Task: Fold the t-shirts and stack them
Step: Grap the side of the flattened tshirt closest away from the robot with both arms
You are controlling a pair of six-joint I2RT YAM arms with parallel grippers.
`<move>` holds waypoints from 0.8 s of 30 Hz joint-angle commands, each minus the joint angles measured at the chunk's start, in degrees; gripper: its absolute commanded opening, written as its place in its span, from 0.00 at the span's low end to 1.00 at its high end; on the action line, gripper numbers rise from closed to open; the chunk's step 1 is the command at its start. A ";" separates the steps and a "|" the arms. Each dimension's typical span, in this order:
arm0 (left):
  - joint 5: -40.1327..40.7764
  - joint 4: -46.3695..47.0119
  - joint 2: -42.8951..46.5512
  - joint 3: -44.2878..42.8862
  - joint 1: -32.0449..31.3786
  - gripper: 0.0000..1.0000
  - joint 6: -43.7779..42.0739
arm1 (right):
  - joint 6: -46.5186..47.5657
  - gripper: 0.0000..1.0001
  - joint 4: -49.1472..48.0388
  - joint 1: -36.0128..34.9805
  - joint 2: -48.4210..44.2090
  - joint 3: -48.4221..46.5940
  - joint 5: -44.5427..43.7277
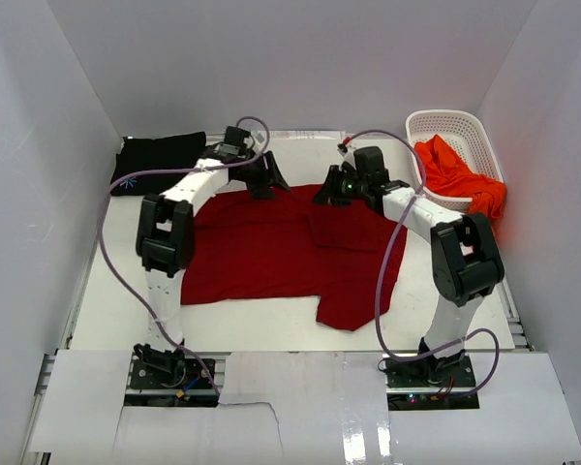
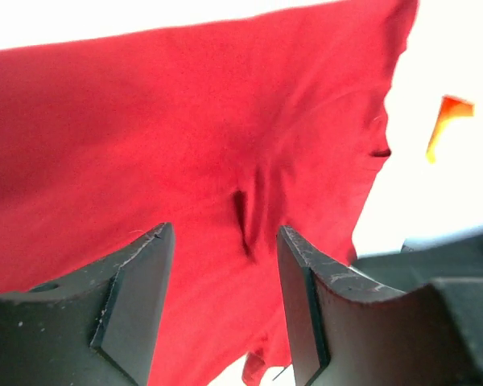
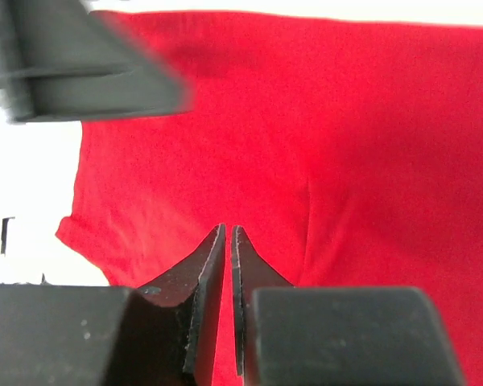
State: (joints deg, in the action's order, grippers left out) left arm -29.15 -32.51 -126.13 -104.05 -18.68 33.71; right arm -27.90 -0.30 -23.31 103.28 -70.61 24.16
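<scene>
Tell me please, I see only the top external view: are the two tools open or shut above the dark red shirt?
Observer: In the left wrist view the left tool is open, with its fingers wide apart over the dark red shirt.
Operator: And the right one?
Observer: In the right wrist view the right tool is shut, with only a thin slit between its fingers. Whether it pinches cloth, I cannot tell.
Operator: Is the cloth flat under the left tool?
Observer: No, a short dark crease lies in the cloth between its fingers.
</scene>
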 commanded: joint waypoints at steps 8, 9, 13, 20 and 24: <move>11.64 -2.72 32.15 22.20 18.58 0.67 -4.26 | 3.20 0.15 7.59 -0.77 19.31 -22.46 0.53; 13.05 -3.34 32.78 23.09 18.59 0.67 -5.40 | 3.12 0.15 7.76 -1.03 20.37 -23.42 0.53; 15.70 -3.35 34.19 28.10 23.76 0.67 -6.64 | 2.94 0.16 7.68 -1.12 25.81 -27.55 1.06; 14.29 -0.10 34.37 33.47 26.67 0.66 -8.14 | 3.03 0.16 6.53 -1.12 28.55 -27.66 1.68; 14.20 0.87 34.63 37.15 27.03 0.65 -8.31 | 3.38 0.16 6.27 -1.21 28.99 -26.52 1.76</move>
State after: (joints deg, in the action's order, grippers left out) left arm -15.29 -33.36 -93.56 -68.77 8.21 26.76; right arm -25.82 6.98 -24.25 131.85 -96.01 25.08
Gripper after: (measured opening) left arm 0.654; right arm 0.159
